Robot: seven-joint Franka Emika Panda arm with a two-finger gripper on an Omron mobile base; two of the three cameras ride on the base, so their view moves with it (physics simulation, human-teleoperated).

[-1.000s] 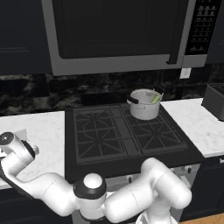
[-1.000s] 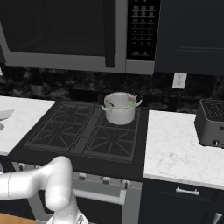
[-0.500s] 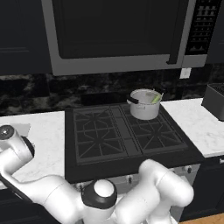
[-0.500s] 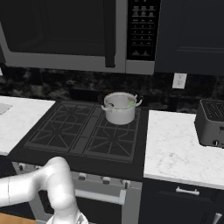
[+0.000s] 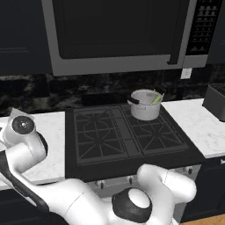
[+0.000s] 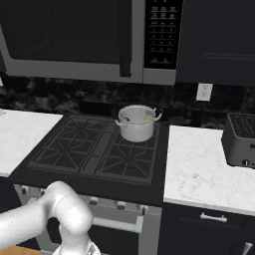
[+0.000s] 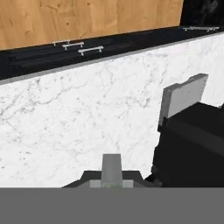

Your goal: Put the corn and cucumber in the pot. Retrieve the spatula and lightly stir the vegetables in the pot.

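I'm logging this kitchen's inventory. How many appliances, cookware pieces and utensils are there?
Appliances: 3 (microwave, stove, toaster)
Cookware: 1 (pot)
Utensils: 1 (spatula)
Total: 5

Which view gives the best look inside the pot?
The left base view: it looks down into the pot, with a yellow-green piece leaning at its right rim. The right base view shows it about the same size, green barely visible inside.

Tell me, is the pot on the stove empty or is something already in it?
Not empty. The pot sits on the stove's back burner, with something yellow-green showing above its rim; what else lies inside cannot be told.
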